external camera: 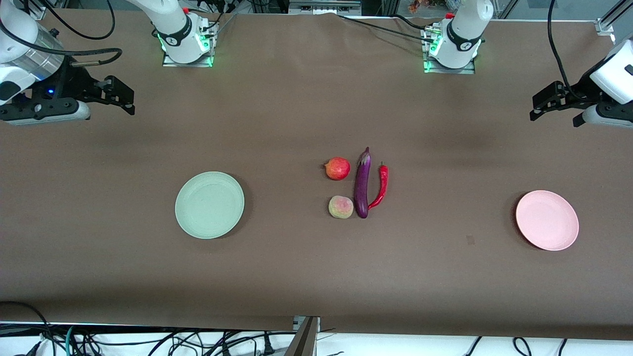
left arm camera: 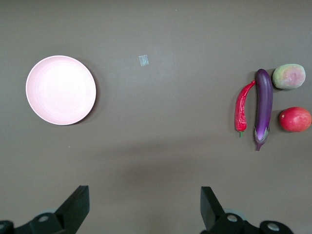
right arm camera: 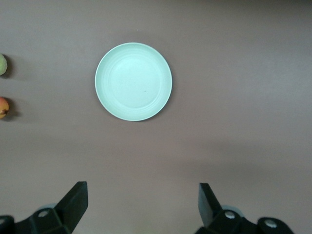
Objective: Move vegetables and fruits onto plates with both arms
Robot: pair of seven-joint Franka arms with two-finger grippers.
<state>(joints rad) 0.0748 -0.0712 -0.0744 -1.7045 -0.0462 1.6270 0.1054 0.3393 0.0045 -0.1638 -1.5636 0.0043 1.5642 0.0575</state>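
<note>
Nothing has been carried yet, as I judge it: all 4 pieces of produce lie together on the brown tabletop (external camera: pixel 296 277) and both plates are bare, so I am at the very first step, the reach. My left fingers (left arm camera: pixel 141 209) hang spread wide with nothing between them, up in the air over the left arm's end of the tabletop, and my right fingers (right arm camera: pixel 141 207) hang just as wide and bare over the right arm's end. Ahead of my left fingers, and off to one side, sits the round shallow pale pink plate (left arm camera: pixel 61 90); off to the other side, well apart from it, lies the cluster. There the short curved red chili pepper (left arm camera: pixel 242 108) is the piece closest to my left fingers, and the long slender glossy purple eggplant (left arm camera: pixel 263 108) lies alongside it. The round yellow-green peach with a pink blush (left arm camera: pixel 288 76) and the round red pomegranate (left arm camera: pixel 295 119) sit just past the eggplant, on the side toward my right fingers. The round shallow pale mint green plate (right arm camera: pixel 133 81) lies almost straight ahead of my right fingers, with the 2 fruits only at the rim of the right wrist view. The next move, I think, calls for each pair of fingers to travel inward and down, the left toward the chili pepper, the right toward a fruit. They should stay spread and line up across the chosen piece without nudging its neighbours.
</note>
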